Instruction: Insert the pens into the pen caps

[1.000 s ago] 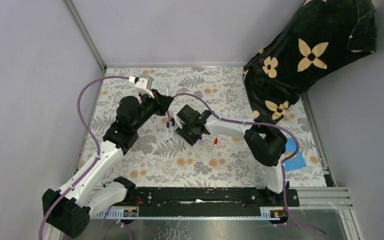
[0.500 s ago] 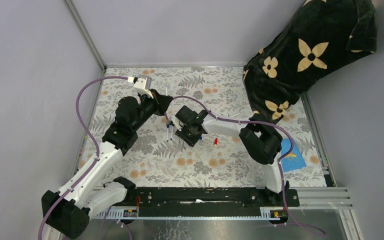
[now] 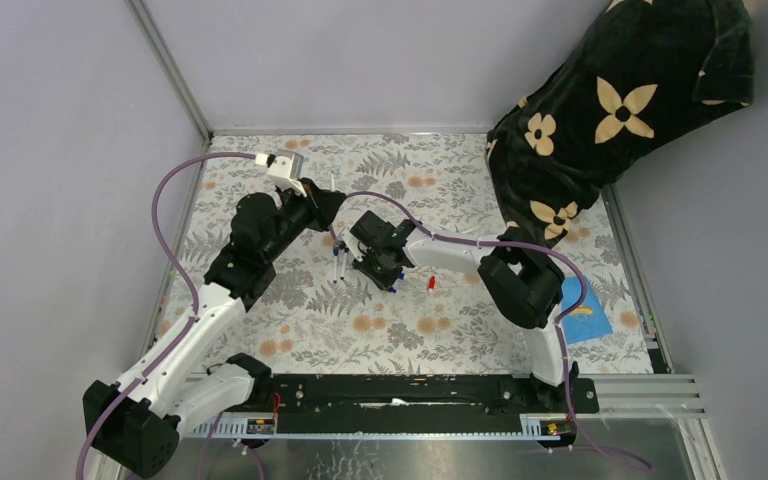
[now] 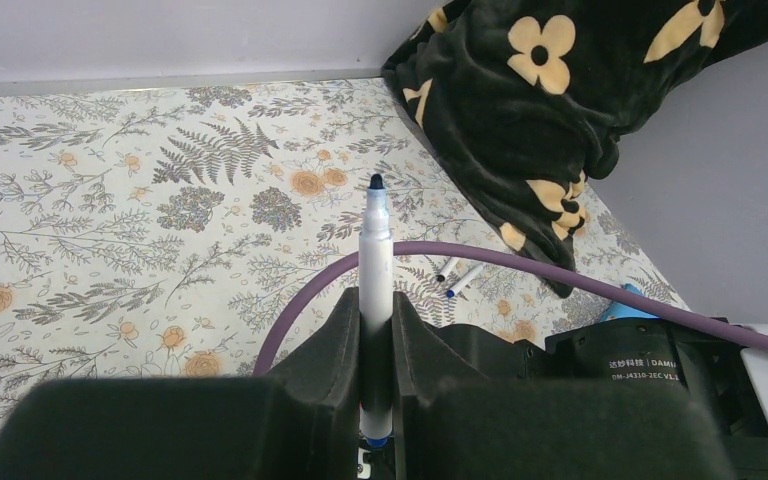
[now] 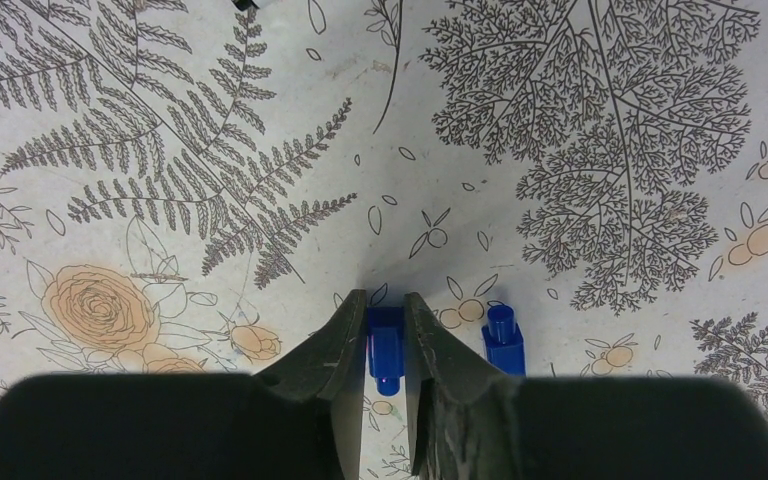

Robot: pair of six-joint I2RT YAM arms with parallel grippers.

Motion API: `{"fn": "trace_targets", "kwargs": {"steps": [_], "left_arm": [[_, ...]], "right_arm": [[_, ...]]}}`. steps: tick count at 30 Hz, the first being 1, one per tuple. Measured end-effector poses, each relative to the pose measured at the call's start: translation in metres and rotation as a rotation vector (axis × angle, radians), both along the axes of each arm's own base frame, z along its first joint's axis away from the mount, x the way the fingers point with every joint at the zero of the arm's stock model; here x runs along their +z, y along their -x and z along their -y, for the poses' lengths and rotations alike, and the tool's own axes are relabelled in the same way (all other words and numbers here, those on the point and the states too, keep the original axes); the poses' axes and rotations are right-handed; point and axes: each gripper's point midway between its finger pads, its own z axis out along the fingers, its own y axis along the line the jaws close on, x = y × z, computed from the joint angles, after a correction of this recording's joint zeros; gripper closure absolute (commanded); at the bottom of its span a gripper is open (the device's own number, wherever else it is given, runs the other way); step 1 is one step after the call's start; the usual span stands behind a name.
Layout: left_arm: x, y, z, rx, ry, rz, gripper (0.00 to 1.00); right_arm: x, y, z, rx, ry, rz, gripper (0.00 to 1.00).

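The pen stands clamped in our left gripper; our right gripper pinches a blue cap lying on the floral mat (a second blue cap just beside). With a shallow pinch we risk it tilting or popping free

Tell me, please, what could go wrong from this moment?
1. The right hand pinches a small blue cap lying flat; it may slip or twist out.
2. A second cap lies just beside that hand and may be knocked.
3. The left hand holds the pen low, so pressing may push it back.
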Motion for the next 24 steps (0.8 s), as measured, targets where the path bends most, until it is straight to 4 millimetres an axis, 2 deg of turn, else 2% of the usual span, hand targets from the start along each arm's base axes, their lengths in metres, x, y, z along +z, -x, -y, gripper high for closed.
{"fn": "trace_targets", "kwargs": {"steps": [3, 8, 13, 24], "left_arm": [[0.0002, -0.0001, 0.0000, 0.000, 0.000, 0.000, 1.00], [-0.0001, -0.0001, 0.0000, 0.000, 0.000, 0.000, 1.00], [-0.0003, -0.0001, 0.0001, 0.000, 0.000, -0.001, 1.00], [-0.0008, -0.0004, 0.0002, 0.000, -0.001, -0.002, 1.00]], "right_arm": [[-0.0002, 0.0004, 0.0000, -0.004, -0.001, -0.002, 0.65], [-0.0001, 0.0028, 0.0012, -0.015, -0.008, -0.007, 0.61], [-0.0001, 0.0051, 0.0042, -0.020, -0.004, -0.011, 0.59], [-0.0006, 0.0052, 0.0090, -0.026, 0.014, -0.004, 0.60]]}}
